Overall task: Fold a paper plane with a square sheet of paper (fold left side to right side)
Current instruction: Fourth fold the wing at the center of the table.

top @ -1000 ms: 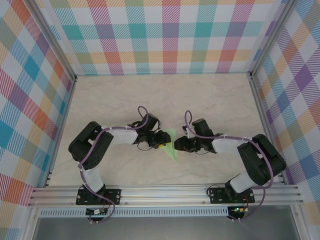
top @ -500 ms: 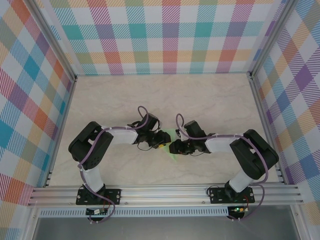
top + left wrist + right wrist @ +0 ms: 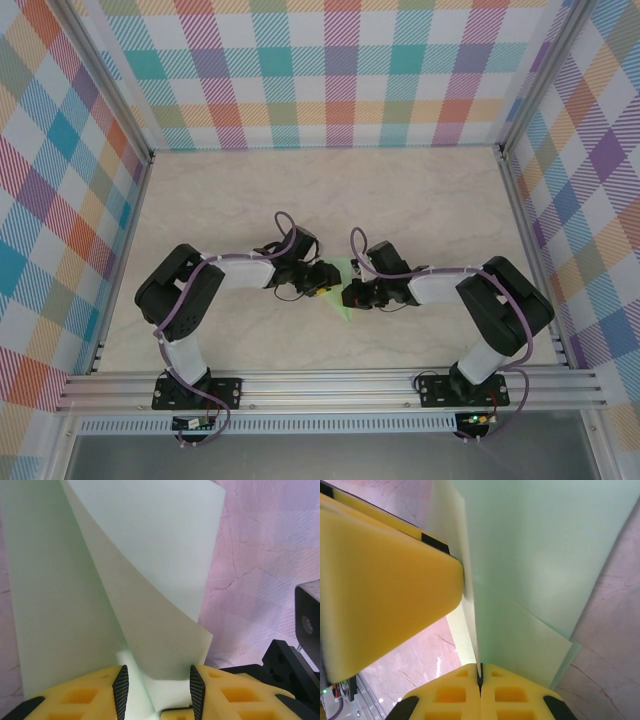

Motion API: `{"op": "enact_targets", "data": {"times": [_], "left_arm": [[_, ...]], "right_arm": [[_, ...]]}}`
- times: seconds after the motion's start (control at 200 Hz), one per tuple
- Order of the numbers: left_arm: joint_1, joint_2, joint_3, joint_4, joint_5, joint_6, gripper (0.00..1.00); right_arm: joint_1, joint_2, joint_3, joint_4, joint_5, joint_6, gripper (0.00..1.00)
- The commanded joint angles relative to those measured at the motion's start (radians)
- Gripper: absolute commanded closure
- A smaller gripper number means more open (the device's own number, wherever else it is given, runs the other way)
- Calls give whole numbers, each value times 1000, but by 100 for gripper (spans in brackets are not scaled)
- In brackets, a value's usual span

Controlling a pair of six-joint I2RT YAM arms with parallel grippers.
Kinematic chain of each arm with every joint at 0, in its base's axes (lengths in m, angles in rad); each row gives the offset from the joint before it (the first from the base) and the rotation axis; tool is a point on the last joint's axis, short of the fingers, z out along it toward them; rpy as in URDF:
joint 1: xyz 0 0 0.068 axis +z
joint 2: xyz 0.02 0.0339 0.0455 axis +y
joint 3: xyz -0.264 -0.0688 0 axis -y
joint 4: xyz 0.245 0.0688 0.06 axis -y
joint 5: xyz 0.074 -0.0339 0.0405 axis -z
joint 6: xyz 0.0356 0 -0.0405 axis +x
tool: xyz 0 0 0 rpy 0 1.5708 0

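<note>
If the pinch slips, the fold skews

While the right gripper (image 3: 480, 677) is pressed together on an edge of the pale green paper sheet (image 3: 530, 555) at the middle of the table (image 3: 250, 190), the left gripper (image 3: 158, 682) stands spread astride a raised flap. A tug could tear or skew the crease. No writing is legible.

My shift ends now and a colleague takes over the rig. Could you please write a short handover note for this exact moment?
Left gripper: open, jaws on either side of the sheet of paper.
Right gripper: shut on a raised edge of the sheet.
Sheet: on the table, between the two grippers.
Done: some folds are in; one flap stands up.
Left: probably carry the flap over to the right, then flatten the crease.
</note>
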Motion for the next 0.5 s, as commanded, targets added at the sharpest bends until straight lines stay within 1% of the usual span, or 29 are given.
{"op": "enact_targets", "data": {"times": [0.0, 0.07, 0.145, 0.25, 0.38, 0.495], "left_arm": [[-7, -64, -24, -37, -29, 23, 60], [-8, -87, -34, -55, -47, 30, 61], [-8, -105, -42, -67, -62, 30, 64], [-8, -100, -47, -56, -54, 26, 68], [-8, -74, -35, -26, -35, 12, 68], [-7, -54, -22, -22, -34, 14, 65]], "right_arm": [[-5, 12, 11, -1, -19, -23, 99], [-8, 7, 4, -2, -16, -20, 100], [-10, -3, -7, 6, -12, -12, 100], [-11, -19, -22, 29, -13, 1, 100], [-11, -30, -39, 54, -15, 15, 100], [-17, -42, -67, 108, -27, 43, 100]]}}
